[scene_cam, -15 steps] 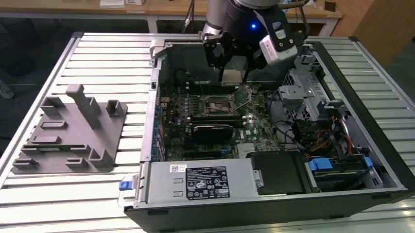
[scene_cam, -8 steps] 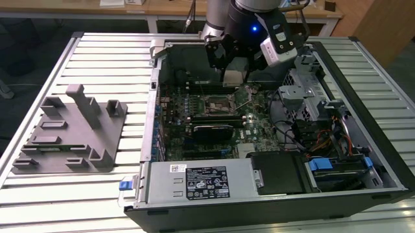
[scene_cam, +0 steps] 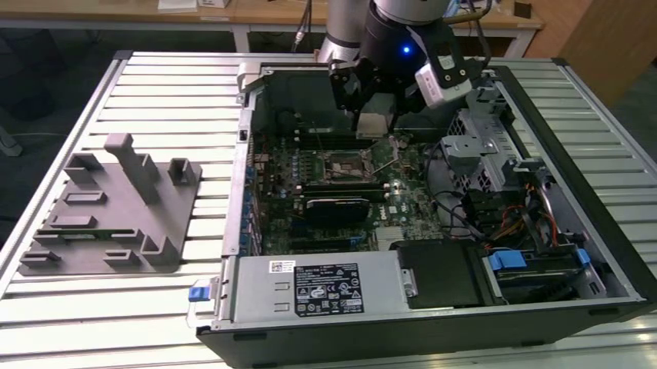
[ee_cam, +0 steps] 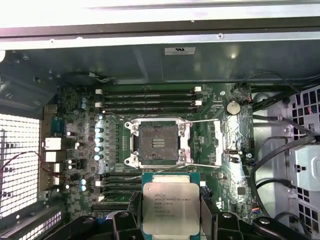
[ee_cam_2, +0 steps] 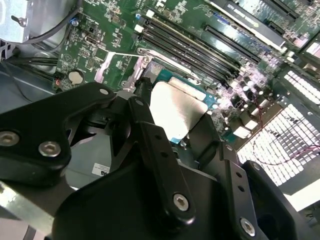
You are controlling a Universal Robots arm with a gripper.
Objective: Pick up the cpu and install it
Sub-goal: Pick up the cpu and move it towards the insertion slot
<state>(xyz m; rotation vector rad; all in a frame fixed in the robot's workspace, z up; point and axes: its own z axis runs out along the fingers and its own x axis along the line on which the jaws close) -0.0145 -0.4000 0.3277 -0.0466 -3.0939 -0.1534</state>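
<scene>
Silvery flat square cpu (ee_cam: 171,202), clamped between the black gripper's (scene_cam: 374,127) fingers, hangs above the green motherboard (ee_cam: 207,107); its black-framed socket (ee_cam: 158,143) lies empty, installation not yet done.

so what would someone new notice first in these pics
The silvery cpu stands out first, pinched between the black fingers and hanging above the motherboard inside the open computer case. Close by on the board sits the empty, uncovered socket. Outside the case, at the exterior view's left, lies a grey fixture.
</scene>
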